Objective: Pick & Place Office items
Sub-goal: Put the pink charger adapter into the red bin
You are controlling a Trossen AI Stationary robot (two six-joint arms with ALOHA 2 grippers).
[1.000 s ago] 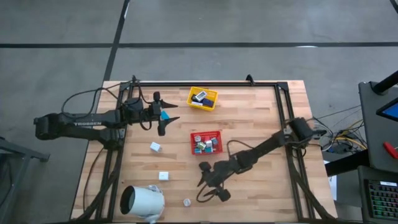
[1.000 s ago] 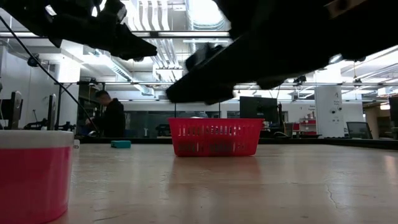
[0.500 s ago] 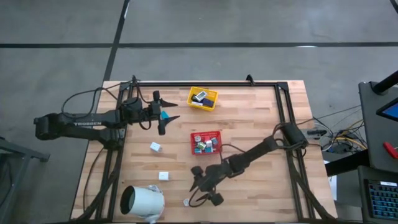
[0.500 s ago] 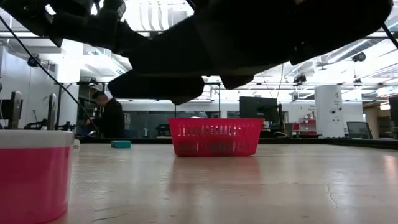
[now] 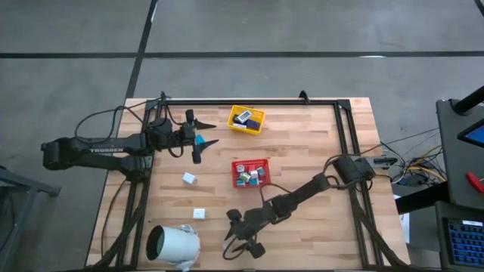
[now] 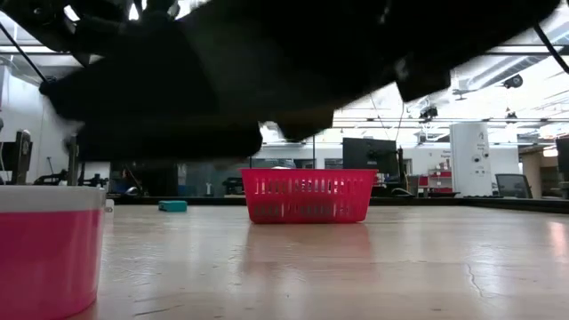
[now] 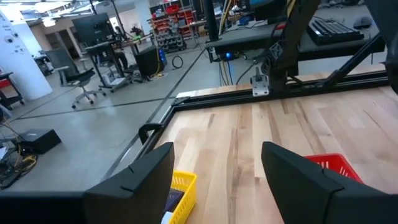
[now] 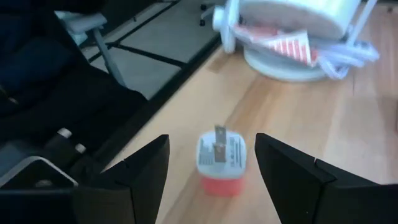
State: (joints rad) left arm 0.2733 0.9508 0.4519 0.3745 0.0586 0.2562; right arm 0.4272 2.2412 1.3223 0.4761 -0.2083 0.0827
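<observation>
Right claw (image 5: 240, 247) has slid toward the worktop's near edge over the last second, crossing from beside the red tray (image 5: 250, 173) down to the small white-and-red plug piece (image 8: 221, 163). Wrist view now frames that piece between the spread, empty fingers (image 8: 140, 171); overhead the claw covers it. Judgement: approach is done, next comes the descent and the squeeze

Left claw (image 5: 203, 138) unchanged, hovering released above the far left of the worktop (image 5: 318, 136), a teal piece (image 5: 200, 140) on the wood well below it, not held

Remaining loose items: 2 white blocks (image 5: 189, 178) and the teal piece, (image 5: 199, 214) on open wood left of the red tray. Both trays, red and yellow (image 5: 246, 119), already hold several pieces

Obstruction: large white cylinder (image 5: 172, 245) lies on its side near the target, to its left, with its wire stand. Judgement: swing wide of it when lifting
</observation>
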